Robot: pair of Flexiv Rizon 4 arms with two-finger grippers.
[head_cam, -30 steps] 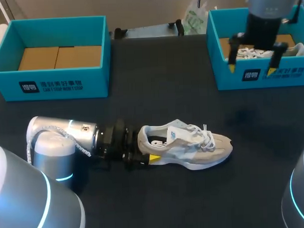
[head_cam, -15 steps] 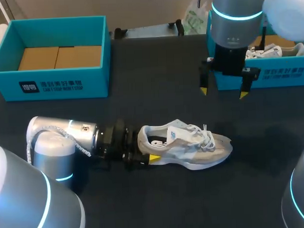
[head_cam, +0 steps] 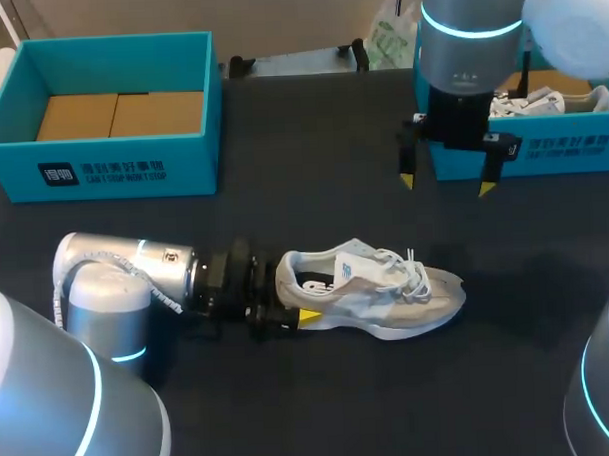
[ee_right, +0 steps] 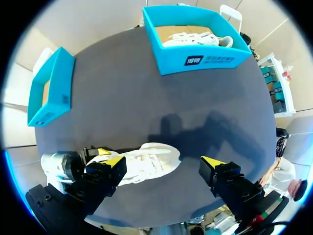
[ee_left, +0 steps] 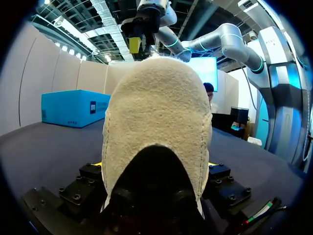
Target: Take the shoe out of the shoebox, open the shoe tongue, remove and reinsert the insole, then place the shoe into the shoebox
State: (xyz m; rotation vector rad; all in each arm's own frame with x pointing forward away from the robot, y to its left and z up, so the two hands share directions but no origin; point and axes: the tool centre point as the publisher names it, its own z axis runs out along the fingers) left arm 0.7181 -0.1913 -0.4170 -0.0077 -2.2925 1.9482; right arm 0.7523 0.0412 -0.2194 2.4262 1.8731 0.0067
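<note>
**Shoe on the table, heel clamped by the left gripper**

The shoe stands on its sole on the dark table, outside both boxes, with its toe pointing right. The left gripper is clamped on the heel from two sides. The right gripper hangs above the table with its fingers wide apart, just in front of the right blue box, which holds another shoe. The left blue box stands well apart.
</note>
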